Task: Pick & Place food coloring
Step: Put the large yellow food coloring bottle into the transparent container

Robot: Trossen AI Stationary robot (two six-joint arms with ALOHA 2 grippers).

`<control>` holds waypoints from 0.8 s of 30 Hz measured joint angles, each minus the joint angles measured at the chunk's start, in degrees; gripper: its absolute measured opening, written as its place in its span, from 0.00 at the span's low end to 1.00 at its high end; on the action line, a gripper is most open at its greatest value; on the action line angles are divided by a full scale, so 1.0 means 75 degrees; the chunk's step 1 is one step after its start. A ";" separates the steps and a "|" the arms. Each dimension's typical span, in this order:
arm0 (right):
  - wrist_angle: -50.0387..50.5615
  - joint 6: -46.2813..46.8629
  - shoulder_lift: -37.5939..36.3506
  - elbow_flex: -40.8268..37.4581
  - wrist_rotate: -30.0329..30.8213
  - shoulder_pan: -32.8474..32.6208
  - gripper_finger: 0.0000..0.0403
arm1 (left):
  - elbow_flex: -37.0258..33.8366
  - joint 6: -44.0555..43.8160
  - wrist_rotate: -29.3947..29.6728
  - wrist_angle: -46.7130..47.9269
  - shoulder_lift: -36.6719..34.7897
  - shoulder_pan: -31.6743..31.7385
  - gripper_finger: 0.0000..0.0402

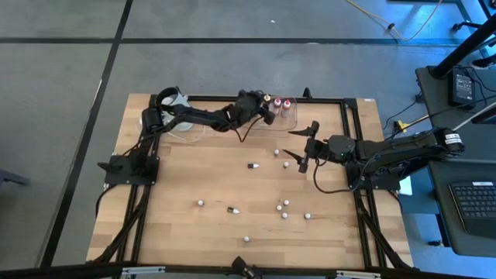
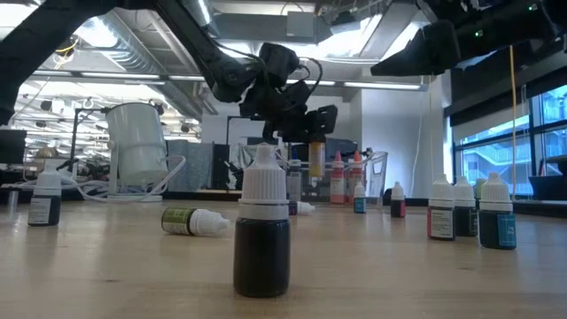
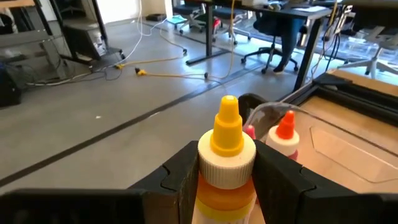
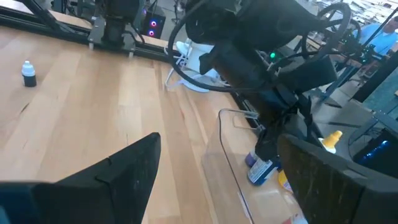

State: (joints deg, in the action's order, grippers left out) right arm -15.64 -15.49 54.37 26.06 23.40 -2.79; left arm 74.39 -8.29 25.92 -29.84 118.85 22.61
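My left gripper (image 1: 266, 108) reaches to the far middle of the table, shut on an orange-yellow food coloring bottle (image 3: 226, 163) with a yellow tip. It stands at the left end of the clear plastic tub (image 1: 288, 116), where other small bottles (image 1: 280, 103) stand upright; one has an orange-red tip (image 3: 283, 133). The low view shows the held bottle (image 2: 315, 159) beside the red bottles. My right gripper (image 1: 301, 145) hovers open over the table's right middle, holding nothing. Several loose bottles (image 1: 284, 208) stand or lie on the wood. My left gripper pinches the orange-yellow bottle between its two fingers (image 3: 186, 177), one on each side of the body just below the white collar (image 3: 225, 167). The fingers come nearly level from the table's left. The bottle stays upright; its base is hidden, so I cannot tell whether it rests on anything.
A white cup (image 2: 137, 142) stands at the far left behind the left arm. A dark bottle (image 2: 261, 235) stands near the front edge, and a green one (image 2: 190, 221) lies on its side. A black frame (image 1: 353, 139) borders the table.
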 joint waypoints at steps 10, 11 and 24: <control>-0.0016 0.0000 0.0000 0.0000 -0.0012 -0.0003 0.80 | -0.0009 -0.0175 0.0206 -0.0373 0.0459 0.0017 0.32; -0.0023 0.0000 0.0000 0.0000 -0.0012 -0.0001 0.80 | -0.0009 -0.0201 0.0208 -0.0415 0.0502 0.0020 0.32; 0.0003 0.0000 0.0000 0.0000 -0.0012 -0.0003 0.80 | -0.0009 -0.0003 0.0463 -0.0564 0.0638 0.0055 0.32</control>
State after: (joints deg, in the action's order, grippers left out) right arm -15.62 -15.49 54.37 26.06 23.31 -2.81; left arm 74.32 -8.32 29.39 -34.07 123.63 23.03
